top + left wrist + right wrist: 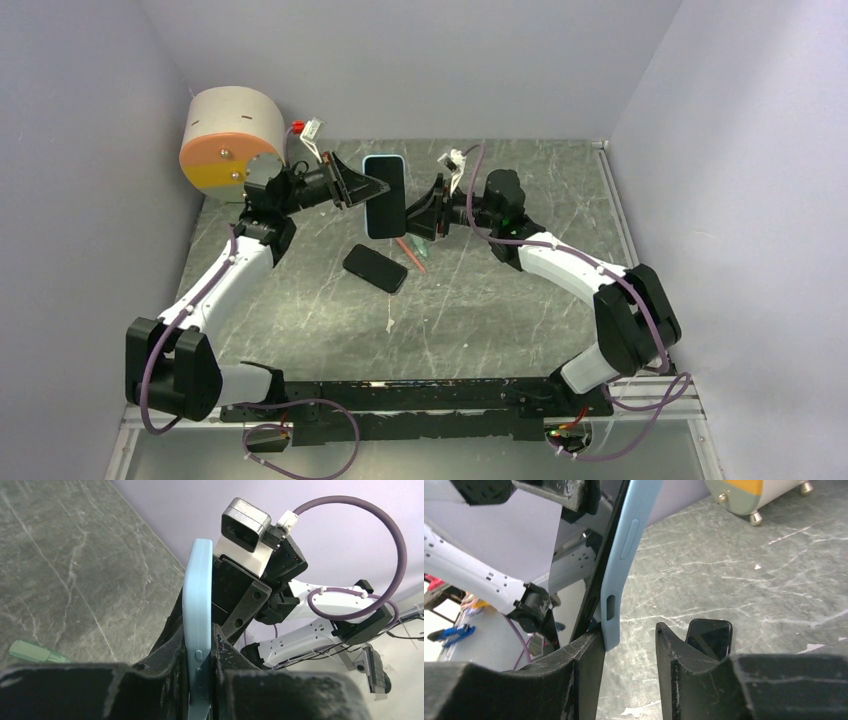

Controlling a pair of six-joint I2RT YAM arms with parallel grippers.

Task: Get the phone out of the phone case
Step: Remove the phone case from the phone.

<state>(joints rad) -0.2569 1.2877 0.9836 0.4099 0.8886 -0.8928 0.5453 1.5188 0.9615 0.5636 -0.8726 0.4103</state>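
W/ L gripper (372, 187) pinching phone case (384, 162) upright, R gripper (415, 215), jaws spread at case's 5 o'clock corner, shd peel rim slowly, no twisting.

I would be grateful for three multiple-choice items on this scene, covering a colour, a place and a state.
1. The raised phone case is: A red, B light blue, C white
2. The loose black phone lies: A on the table, B inside the case, C in mid-air
3. The left gripper is: A open, B shut on the case, C out of view
Key: 1 B, its rim shows light blue; 2 A, it lies flat on the tabletop; 3 B, both fingers press the case.
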